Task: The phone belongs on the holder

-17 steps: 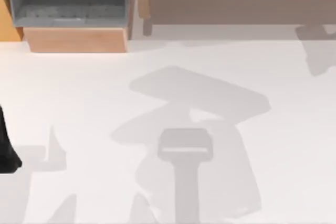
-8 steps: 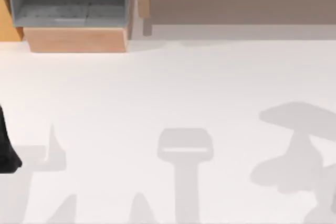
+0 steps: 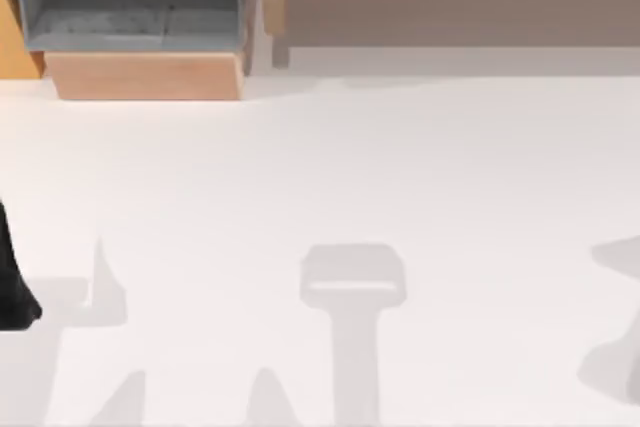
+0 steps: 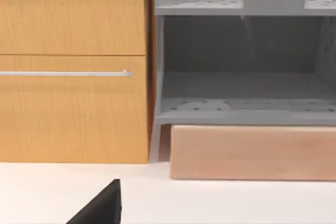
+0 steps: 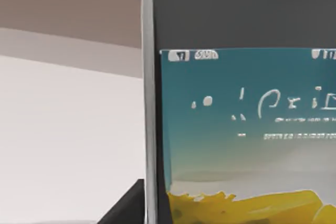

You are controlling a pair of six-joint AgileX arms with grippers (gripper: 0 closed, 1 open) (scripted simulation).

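The phone is being seen close against the right wrist camera, probably carried toward a holder; jaw state cannot be told.

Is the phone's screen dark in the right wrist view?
No. The phone has a lit screen there, with a teal background, white writing and yellow shapes along the bottom.
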